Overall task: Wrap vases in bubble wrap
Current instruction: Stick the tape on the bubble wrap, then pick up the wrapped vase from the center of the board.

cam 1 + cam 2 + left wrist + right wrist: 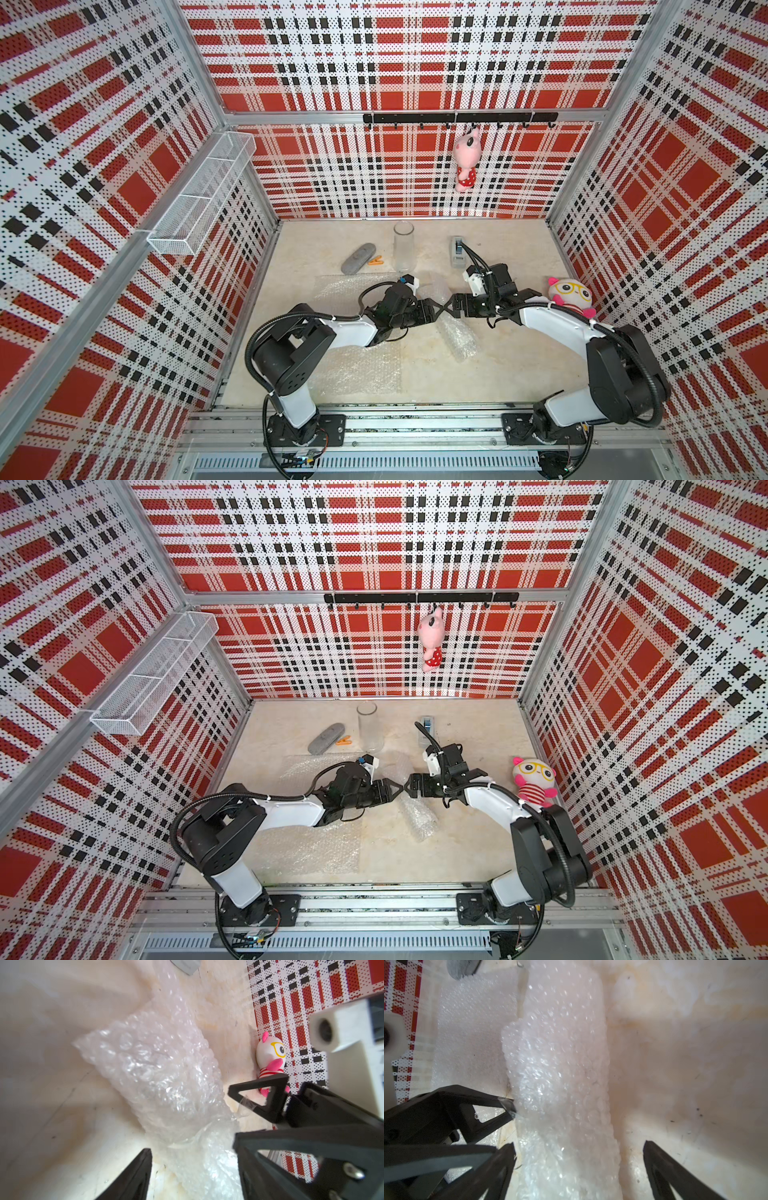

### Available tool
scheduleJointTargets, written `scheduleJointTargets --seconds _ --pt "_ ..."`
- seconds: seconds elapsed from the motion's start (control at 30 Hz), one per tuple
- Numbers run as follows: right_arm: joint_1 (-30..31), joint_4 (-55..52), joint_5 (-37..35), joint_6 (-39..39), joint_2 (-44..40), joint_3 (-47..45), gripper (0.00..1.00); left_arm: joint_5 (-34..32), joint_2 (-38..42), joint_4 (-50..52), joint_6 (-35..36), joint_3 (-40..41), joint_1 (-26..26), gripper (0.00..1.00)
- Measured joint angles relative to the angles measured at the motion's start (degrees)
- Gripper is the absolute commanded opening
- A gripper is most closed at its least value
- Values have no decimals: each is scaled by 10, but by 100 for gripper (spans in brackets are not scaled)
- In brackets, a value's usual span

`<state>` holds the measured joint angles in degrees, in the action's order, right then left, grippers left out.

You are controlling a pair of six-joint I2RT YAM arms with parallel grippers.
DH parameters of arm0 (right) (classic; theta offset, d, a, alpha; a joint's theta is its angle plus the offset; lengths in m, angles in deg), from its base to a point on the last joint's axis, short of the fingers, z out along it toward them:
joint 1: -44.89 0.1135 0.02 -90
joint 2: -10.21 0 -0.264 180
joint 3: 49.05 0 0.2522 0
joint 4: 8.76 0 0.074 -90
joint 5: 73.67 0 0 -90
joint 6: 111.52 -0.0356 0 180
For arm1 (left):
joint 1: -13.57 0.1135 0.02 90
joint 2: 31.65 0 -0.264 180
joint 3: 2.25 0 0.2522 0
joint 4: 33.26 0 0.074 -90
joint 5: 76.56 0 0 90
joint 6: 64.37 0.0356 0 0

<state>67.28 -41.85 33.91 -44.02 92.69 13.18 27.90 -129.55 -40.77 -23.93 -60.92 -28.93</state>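
In both top views the bubble-wrap bundle (pixel 455 332) lies on the table (pixel 519 374), with the left gripper (pixel 440 310) and right gripper (pixel 449 308) spread, tips almost meeting above it: they could clash. The glass vase (pixel 404 247) stands bare behind. Left wrist view: a tape scrap (pixel 246 1103) clings to a finger, not the wrap. Right wrist view: unheld, the bundle may unroll.

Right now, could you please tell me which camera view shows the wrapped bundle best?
The right wrist view: the wrapped bundle fills much of the frame, close enough to show single bubbles. The left wrist view shows it close too, but at a slant. Both top views show it small and partly hidden.
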Motion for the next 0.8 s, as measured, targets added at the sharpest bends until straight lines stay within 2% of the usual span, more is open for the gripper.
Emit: scheduleJointTargets --seconds 0.17,0.33,0.57,0.8 --pt "36 -40 -85 7 -45 37 98 -50 57 69 10 9 45 74" --pt "112 -77 -167 7 -18 89 100 -102 105 122 17 42 95 73" --pt "192 -132 -270 5 82 170 100 -116 113 146 24 69 100 70" --pt "221 -156 -308 -5 141 196 100 -115 113 145 24 76 100 68"
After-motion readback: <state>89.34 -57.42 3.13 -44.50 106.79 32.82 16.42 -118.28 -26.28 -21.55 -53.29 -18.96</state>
